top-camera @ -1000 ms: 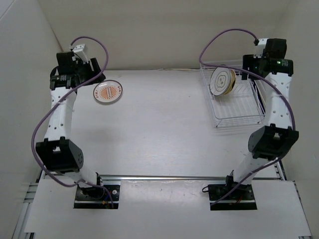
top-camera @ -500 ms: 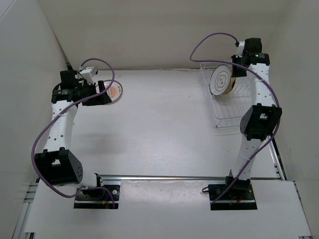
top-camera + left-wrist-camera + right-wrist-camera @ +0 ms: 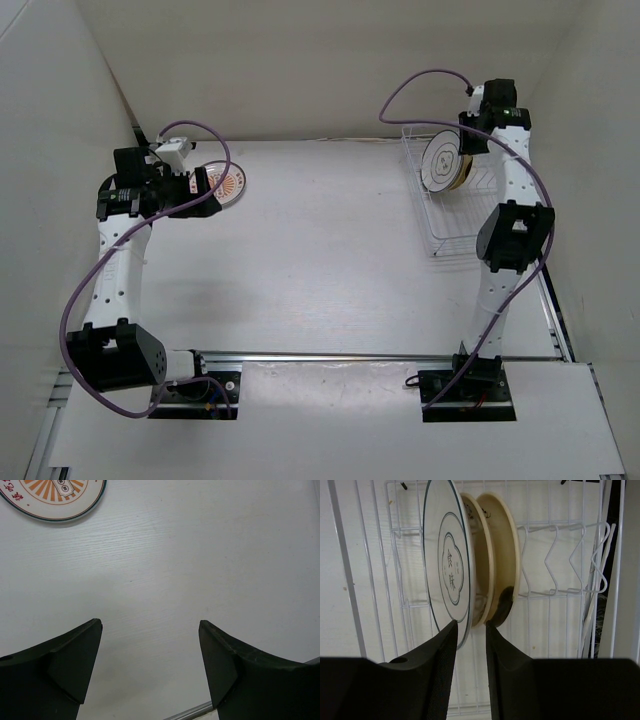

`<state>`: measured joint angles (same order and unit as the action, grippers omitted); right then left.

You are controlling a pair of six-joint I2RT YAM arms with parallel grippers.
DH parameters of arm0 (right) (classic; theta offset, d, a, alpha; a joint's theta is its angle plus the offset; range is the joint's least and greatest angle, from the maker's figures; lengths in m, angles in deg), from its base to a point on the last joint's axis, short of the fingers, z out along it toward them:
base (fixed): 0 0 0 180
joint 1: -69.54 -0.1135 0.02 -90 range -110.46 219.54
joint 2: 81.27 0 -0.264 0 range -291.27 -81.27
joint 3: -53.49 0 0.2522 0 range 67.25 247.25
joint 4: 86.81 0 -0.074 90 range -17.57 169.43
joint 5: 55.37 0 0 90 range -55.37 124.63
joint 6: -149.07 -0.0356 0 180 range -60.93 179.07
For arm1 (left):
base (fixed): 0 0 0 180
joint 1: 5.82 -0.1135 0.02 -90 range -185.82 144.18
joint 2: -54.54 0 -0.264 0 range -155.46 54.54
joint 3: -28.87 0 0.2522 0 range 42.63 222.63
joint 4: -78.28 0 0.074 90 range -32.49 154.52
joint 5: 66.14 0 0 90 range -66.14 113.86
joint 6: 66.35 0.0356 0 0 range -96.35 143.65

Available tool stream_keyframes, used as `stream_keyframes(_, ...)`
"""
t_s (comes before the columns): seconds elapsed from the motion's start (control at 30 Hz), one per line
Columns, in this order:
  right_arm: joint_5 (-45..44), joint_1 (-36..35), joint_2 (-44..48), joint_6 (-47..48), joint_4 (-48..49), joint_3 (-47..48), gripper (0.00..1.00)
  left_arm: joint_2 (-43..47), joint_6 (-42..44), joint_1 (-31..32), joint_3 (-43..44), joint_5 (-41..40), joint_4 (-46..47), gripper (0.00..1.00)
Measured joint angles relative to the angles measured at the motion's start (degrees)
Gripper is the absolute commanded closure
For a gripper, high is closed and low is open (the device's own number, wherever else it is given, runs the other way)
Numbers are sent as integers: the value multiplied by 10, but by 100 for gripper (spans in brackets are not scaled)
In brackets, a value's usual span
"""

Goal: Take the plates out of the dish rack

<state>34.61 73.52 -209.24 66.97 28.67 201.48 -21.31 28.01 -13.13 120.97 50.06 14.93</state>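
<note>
The white wire dish rack (image 3: 478,218) stands at the back right. A white plate with a grey rim and dark marks (image 3: 442,162) stands upright in it, with cream-tan plates (image 3: 506,550) behind, the rear one with a dark blotch. My right gripper (image 3: 468,138) hangs over these plates. In the right wrist view its jaws (image 3: 470,625) are a narrow gap apart, over the rims of the white plate (image 3: 445,565) and the nearest cream one. An orange sunburst plate (image 3: 232,180) lies flat at the back left. My left gripper (image 3: 205,192) is open and empty beside it (image 3: 55,500).
White walls close in the left, back and right sides; the rack (image 3: 560,555) sits close to the right wall. Purple cables loop above both arms. A metal rail (image 3: 340,357) runs along the table's near edge.
My left gripper has moved down a little and toward the near edge, still well above the table. My right arm has shifted left and its gripper now sits over the upright plates. The plates have not moved.
</note>
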Motion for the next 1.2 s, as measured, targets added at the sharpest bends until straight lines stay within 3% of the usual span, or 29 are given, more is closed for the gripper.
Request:
stream_keyframes(0.43,1,-4,-45,2,1,30,68,0,11,0,-3,-9,-6,10)
stream_keyframes(0.53,3,-5,-54,3,0,33,74,0,12,0,-7,-14,-6,10)
stream_keyframes(0.7,-2,-9,-70,-3,5,44,100,1,12,0,-10,-18,-9,10)
stream_keyframes(1.03,-34,-20,-67,-17,7,46,100,13,12,0,-21,-21,-11,10)
stream_keyframes(1.2,-95,-43,-35,-28,9,33,100,13,11,0,-27,-20,-10,10)
